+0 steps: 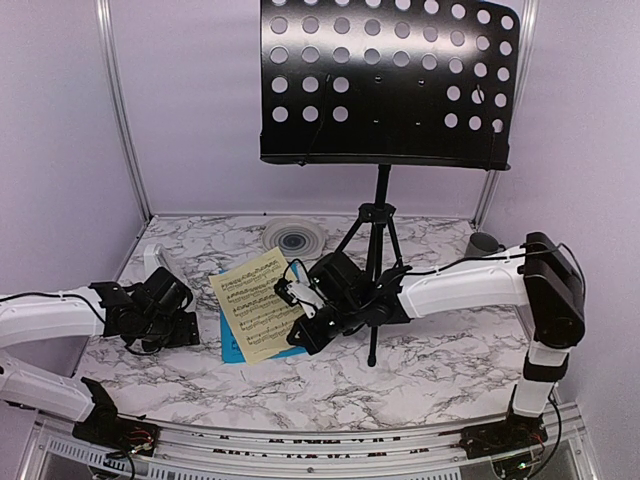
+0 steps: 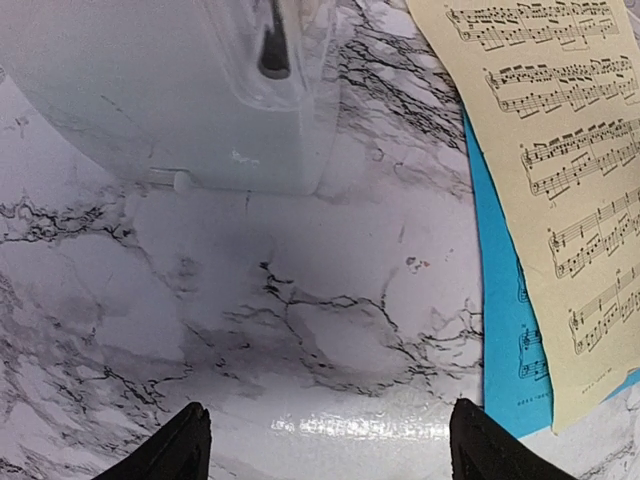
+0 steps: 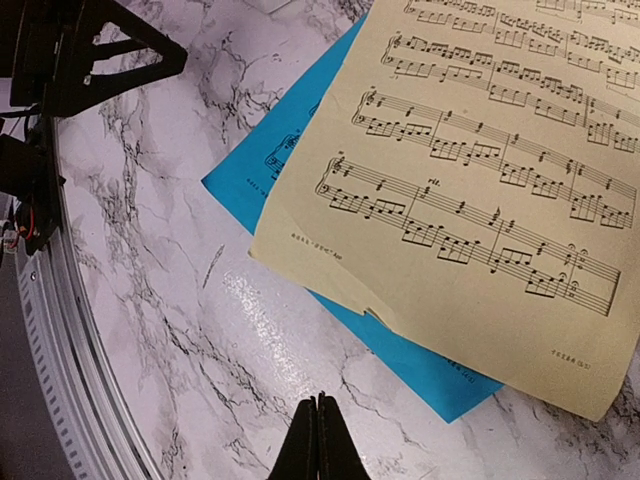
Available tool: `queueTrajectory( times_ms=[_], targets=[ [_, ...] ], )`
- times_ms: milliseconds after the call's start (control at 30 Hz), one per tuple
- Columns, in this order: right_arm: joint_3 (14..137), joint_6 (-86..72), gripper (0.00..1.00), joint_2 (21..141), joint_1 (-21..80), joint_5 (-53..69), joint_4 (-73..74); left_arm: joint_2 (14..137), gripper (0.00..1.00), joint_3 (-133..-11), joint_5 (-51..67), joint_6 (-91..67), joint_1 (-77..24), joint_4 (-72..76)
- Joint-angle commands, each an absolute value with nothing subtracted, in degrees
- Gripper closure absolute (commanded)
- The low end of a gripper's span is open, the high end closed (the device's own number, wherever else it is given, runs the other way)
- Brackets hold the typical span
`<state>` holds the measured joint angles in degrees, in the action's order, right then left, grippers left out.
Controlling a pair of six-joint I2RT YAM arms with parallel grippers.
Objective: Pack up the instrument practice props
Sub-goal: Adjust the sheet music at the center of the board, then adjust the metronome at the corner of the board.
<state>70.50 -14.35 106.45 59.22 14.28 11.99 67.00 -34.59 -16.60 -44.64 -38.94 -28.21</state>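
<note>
Barely started: black hole-punched metal music stand (image 1: 385,80) up at far centre, yellow paper music sheet (image 1: 258,300) lying over blue paper sheet (image 1: 231,345) mid-table, small white pyramid metronome (image 2: 180,90) far left. Left gripper (image 2: 328,440) wide open, empty, just near of the metronome — right gripper (image 3: 318,425) pinched shut, empty, beside the sheets.

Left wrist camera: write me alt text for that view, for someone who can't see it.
The left gripper is open with nothing between its dark fingertips, above a marble table. A white metronome fills the upper left, and along the right edge a yellow sheet-music page lies on top of a blue page.
</note>
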Motion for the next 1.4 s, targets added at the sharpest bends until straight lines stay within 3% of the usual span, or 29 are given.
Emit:
queueTrajectory(
  times_ms=[0,367,1000,1367],
  targets=[
    [69.65,-13.81,1.0,103.69,58.77,15.16,10.52,67.37,0.18,-32.94,-21.8,-47.66,-36.53,-24.19],
    [68.32,-14.11,1.0,102.24,58.0,15.84,9.98,64.37,0.41,-25.79,-25.68,-56.44,-31.6,-15.73],
    [65.63,-14.19,1.0,98.54,56.64,16.12,9.34,74.5,0.48,-32.41,-10.44,-47.12,-19.97,-7.63],
    [64.33,-13.63,1.0,96.13,55.83,16.19,9.72,81.46,0.49,-37.49,-9.43,-46.99,-18.14,-4.37]
  ],
)
